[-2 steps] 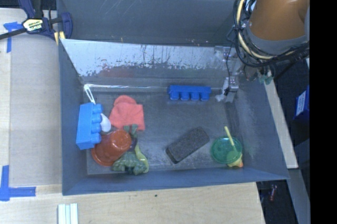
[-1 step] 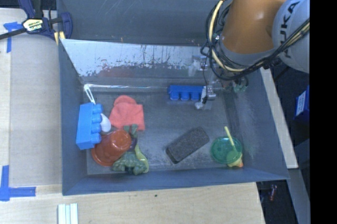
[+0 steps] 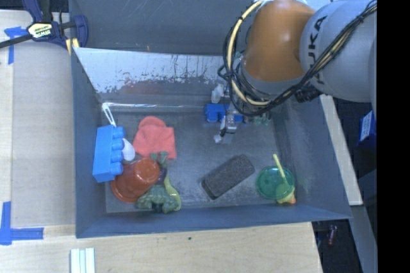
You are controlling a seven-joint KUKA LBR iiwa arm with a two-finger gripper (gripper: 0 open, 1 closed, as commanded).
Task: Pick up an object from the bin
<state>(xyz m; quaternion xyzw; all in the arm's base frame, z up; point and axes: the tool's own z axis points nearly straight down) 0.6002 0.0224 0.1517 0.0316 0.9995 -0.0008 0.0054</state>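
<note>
Claw [image 3: 224, 129] hangs from the arm's orange-covered wrist, which comes in from the right of the camera view. It sits low over the bin [image 3: 192, 18], above a bare patch of the grey floor a little right of the middle and nearer the back wall than the front. Blue parts of the wrist crowd the tip, so it cannot be told whether the claw is released or clenched.

Nearest to it lies a dark grey block [image 3: 229, 175], flat on the floor and turned at a slant, between the claw and the front wall, apart from the claw. Just right of the block, in the front right corner, is a green round lid [image 3: 274, 182] with a yellow straw [image 3: 278, 165] across it.

Well apart, on the left side, the other things lie close together: a blue toy brick [image 3: 107, 153] near the left wall, a pink cloth [image 3: 155, 136] beside it, an orange bowl [image 3: 136, 180] in front of both, and a green camouflage toy [image 3: 159, 198] touching the bowl near the front wall.
</note>
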